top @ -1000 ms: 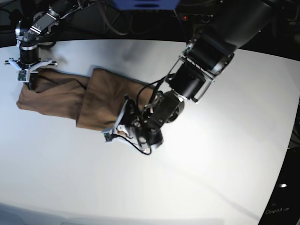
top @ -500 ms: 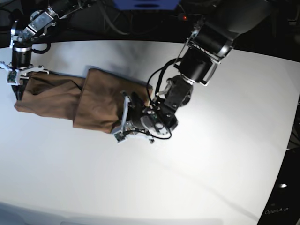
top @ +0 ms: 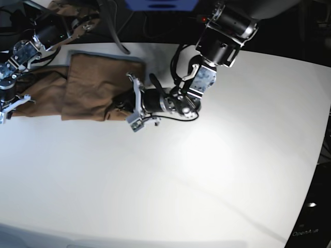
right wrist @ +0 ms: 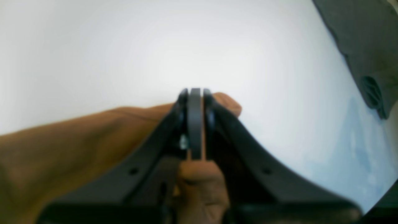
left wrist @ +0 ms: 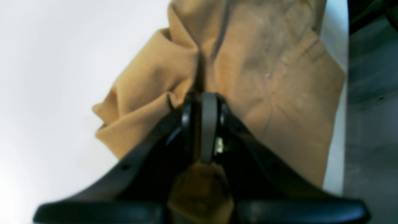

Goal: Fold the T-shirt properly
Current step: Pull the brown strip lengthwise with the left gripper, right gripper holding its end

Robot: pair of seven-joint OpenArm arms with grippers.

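Table (top: 217, 170): a broad white top with a curved far edge, filling most of the base view; a bright patch of light sits at the centre, and faint long shadow streaks cross the lower right. Beyond the far edge the room is dark, with black cables and a blue panel (top: 161, 4) at the top centre of the frame. A small red light (top: 205, 19) glows on dark equipment at the top, right of centre. In the left wrist view a grey floor (left wrist: 371, 118) shows along the right edge, past the table's rim.

T-shirt (top: 98, 88): brown cloth lying in the upper left of the base view, folded into a rough rectangle, with a longer part trailing toward the left edge of the frame. Creases and a bunched fold show in the left wrist view.

Left gripper (left wrist: 203, 102): at the centre of the base view, at the cloth's right-hand edge, clenched on a pinch of the T-shirt; the fabric gathers at its tips.

Right gripper (right wrist: 195, 93): at the far left edge of the base view, clamped on the T-shirt's other end, with brown cloth visible behind and below its tips and white table beyond.
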